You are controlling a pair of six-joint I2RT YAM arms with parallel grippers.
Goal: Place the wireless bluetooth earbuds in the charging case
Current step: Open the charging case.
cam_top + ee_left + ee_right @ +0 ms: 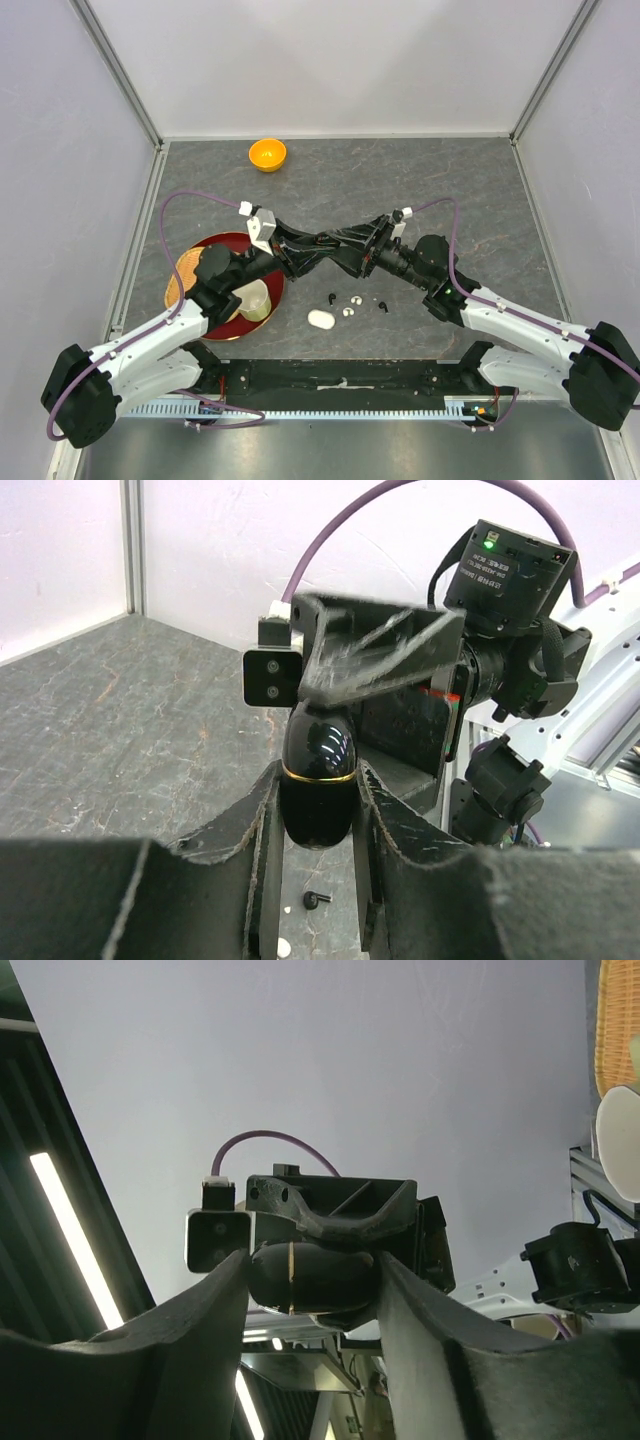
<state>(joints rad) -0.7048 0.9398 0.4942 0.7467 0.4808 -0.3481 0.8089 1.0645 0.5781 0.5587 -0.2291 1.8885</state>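
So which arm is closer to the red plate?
Left. The left arm passes right over the red plate. The right arm is off to the plate's right, beyond the black case and the loose earbuds.

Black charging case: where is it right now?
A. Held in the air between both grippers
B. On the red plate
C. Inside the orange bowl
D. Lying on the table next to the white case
A: in the left wrist view the black charging case is clamped in the left gripper, clear of the table, and the right wrist view shows the right gripper opening around the same case.
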